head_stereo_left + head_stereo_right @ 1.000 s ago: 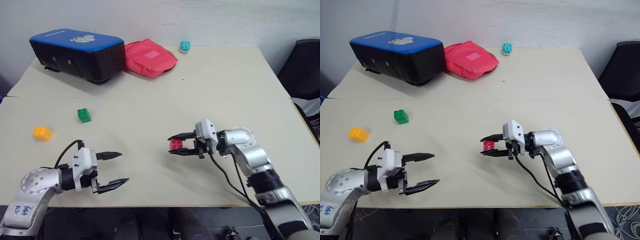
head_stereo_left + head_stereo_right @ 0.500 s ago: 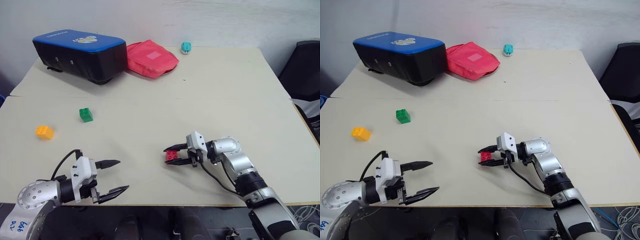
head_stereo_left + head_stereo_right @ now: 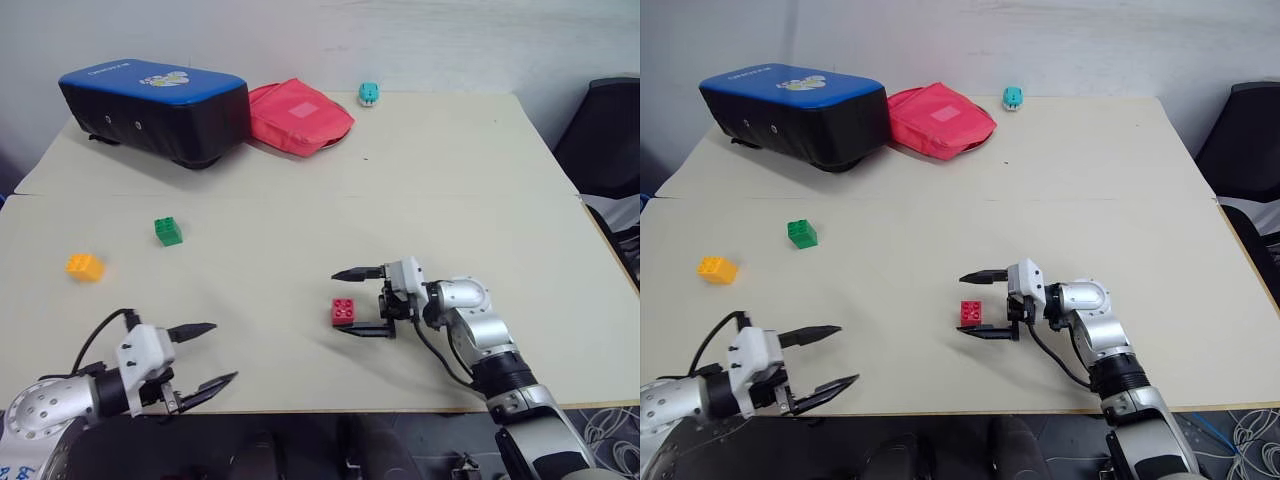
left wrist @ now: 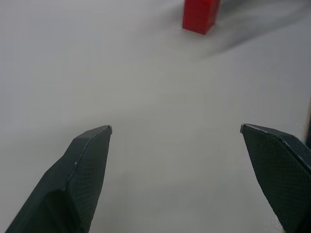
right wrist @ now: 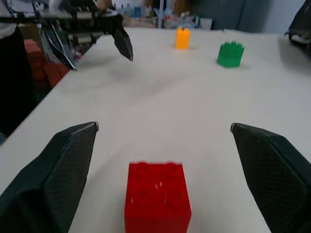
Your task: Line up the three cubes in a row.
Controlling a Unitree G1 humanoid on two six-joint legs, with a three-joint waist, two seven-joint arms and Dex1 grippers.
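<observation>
At bench centre, toward five o'clock: red cube [image 3: 343,312] set down between wide-open fingers of right hand [image 3: 360,301], not gripped. Left hand [image 3: 210,354] spread wide, empty. Green cube [image 3: 168,231] and orange-yellow cube [image 3: 85,266] lying apart at nine o'clock, not yet lined up.

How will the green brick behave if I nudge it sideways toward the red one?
The green brick looks like stiff molded plastic, so it should keep its shape. It sits flat on the smooth table, so it will probably slide rather than roll. A high push might tip it, being small and likely light.
</observation>
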